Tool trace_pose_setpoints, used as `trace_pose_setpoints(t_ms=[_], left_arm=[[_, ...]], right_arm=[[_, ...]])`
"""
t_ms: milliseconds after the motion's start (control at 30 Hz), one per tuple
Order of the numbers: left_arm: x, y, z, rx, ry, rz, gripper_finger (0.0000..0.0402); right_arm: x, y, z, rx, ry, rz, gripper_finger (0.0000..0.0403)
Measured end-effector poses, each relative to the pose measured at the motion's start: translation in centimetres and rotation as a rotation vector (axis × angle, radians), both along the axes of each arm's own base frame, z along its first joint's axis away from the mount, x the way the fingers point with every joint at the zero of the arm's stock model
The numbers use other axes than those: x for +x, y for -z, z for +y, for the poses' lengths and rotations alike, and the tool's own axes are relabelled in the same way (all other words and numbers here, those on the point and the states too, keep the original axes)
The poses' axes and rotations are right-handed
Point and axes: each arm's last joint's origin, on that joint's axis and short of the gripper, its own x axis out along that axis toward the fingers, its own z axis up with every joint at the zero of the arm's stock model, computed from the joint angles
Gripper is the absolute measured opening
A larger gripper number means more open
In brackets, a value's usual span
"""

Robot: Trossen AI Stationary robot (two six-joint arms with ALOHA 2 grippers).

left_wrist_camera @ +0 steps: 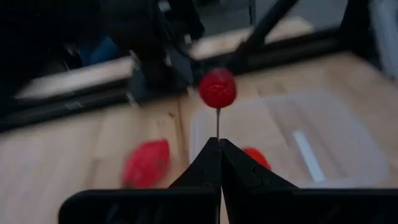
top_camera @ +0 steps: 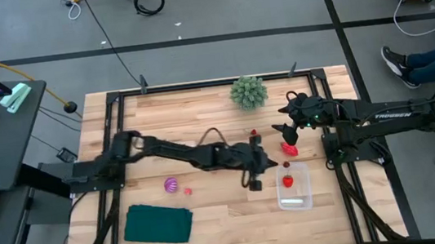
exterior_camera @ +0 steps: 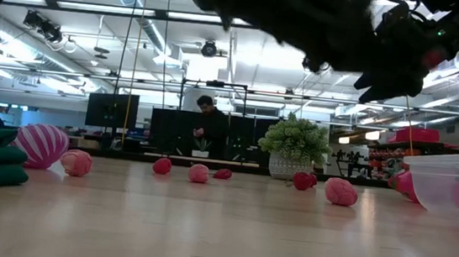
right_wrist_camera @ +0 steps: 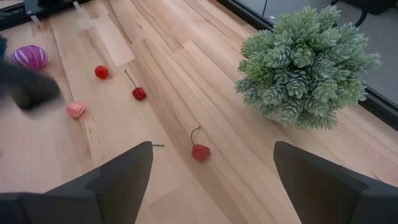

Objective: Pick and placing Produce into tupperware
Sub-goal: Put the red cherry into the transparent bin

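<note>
Beside the tupperware (top_camera: 294, 188) on the worktop (top_camera: 229, 219), a cherry (left_wrist_camera: 217, 88) is held by its thin stem in the closed left gripper (left_wrist_camera: 220, 144), with the fruit poised near the clear tub's rim. One red piece (top_camera: 287, 181) is already seen inside the tub, and a larger red piece (left_wrist_camera: 147, 163) lies just beside it. The right gripper (right_wrist_camera: 211, 163) is held wide open beyond the tub, near the green plant (top_camera: 248, 91), above more loose cherries (right_wrist_camera: 200, 152). A purple-striped ball (top_camera: 171, 184) is left well apart from the tub, toward the folded green cloth (top_camera: 158, 224). With so slender a stem pinched, the cherry could swing or slip, and it may be dropped outside the rim if released early.
</note>
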Motion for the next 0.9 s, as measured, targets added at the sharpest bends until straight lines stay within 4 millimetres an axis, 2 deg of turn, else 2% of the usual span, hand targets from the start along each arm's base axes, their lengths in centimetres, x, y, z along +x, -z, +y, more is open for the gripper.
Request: trace_pose_setpoints(t_ms=[167, 300, 367, 600, 733, 900], left_arm=[[2.6, 2.4, -0.9, 0.031, 0.021, 0.071, 0.0009], [3.2, 4.2, -1.1, 0.055, 0.032, 0.154, 0.0025], [3.2, 4.3, -1.0, 0.057, 0.030, 0.158, 0.0032], [3.3, 3.6, -1.0, 0.141, 0.062, 0.125, 0.0062], [3.0, 2.9, -0.8, 0.198, 0.021, 0.137, 0.0082], [1.4, -1.5, 0.5, 0.135, -0.032, 0.186, 0.0095]], right_arm=[[0.0, 0.0, 0.0, 0.000, -0.001, 0.001, 0.0344], [0.0, 0.0, 0.0, -0.001, -0.001, 0.001, 0.0344], [0.0, 0.0, 0.0, -0.001, -0.002, 0.001, 0.0344], [0.0, 0.0, 0.0, -0.001, -0.002, 0.001, 0.0344], [0.0, 0.0, 0.0, -0.001, -0.002, 0.001, 0.0344], [0.7, -0.7, -0.5, -0.056, 0.065, -0.088, 0.0344]])
